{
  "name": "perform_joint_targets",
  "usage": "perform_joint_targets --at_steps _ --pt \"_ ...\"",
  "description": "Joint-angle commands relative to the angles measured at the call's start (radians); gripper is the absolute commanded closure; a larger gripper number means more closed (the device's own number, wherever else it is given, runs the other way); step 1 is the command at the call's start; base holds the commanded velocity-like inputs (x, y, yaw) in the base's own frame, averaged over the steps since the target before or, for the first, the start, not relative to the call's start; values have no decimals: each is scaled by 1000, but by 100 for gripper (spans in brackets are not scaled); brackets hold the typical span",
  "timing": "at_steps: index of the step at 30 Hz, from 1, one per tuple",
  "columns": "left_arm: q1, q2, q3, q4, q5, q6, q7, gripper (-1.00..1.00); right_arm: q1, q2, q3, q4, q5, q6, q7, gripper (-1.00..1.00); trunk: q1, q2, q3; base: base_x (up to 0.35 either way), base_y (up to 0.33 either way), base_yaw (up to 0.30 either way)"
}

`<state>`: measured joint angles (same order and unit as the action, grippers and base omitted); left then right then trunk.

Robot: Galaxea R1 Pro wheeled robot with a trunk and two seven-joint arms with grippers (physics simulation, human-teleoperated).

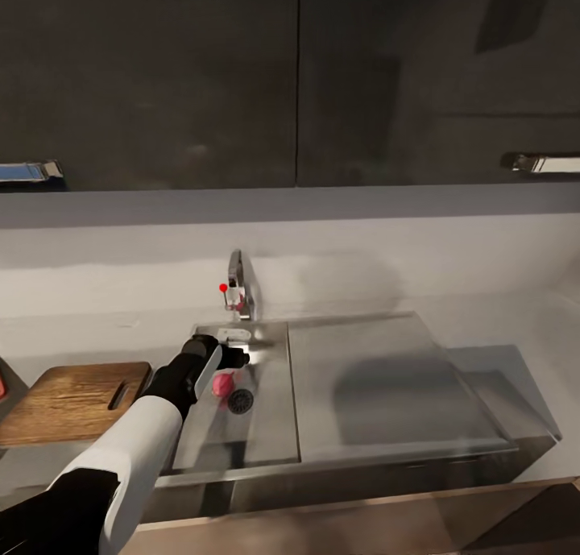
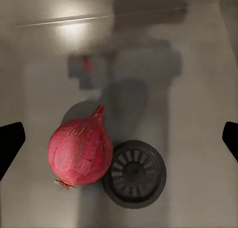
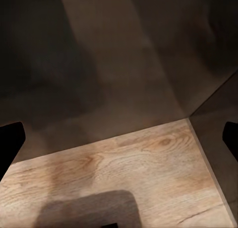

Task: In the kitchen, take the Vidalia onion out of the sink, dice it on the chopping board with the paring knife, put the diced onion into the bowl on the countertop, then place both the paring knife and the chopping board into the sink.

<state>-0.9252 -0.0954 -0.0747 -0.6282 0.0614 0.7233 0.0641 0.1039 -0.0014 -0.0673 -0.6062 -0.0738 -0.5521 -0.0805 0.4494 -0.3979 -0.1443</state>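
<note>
The left pincer is seen held over the sink, above the onion, with the white-and-black arm reaching in from the lower left of the head view. Through the left wrist camera, its fingertips are shown spread wide at the two edges of the picture, with the onion lying between them but nearer one side; nothing is gripped. The onion is found resting on the steel floor of the basin, touching the rim of the round dark drain, its pointed tip turned toward the tap with the red knob.

The wooden chopping board is laid on the tabletop just left of the sink, its slot handle turned toward the basin. A flat steel draining surface is set to the right of the basin, and dark wall cupboards are hung above.

In the right wrist view, the right pincer is shown spread, its dark fingertips at either edge, with a pale wooden floor and a dark panel beyond; nothing is held.
</note>
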Motion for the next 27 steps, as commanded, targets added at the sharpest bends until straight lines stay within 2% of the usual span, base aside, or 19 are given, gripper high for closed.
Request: perform_joint_targets --at_steps 1,18,27 --pt "-1 0 -4 1 7 3 7 -100 0 0 1 -2 -7 -2 1 -100 1 -2 -3 7 0 0" --pt "0 24 -4 31 6 -2 6 -100 0 0 1 -1 -7 -2 1 -100 1 -2 -29 1 0 0" --pt "-1 25 -4 32 6 -2 6 -100 0 0 1 -1 -7 -2 1 -100 1 -2 -43 0 0 0"
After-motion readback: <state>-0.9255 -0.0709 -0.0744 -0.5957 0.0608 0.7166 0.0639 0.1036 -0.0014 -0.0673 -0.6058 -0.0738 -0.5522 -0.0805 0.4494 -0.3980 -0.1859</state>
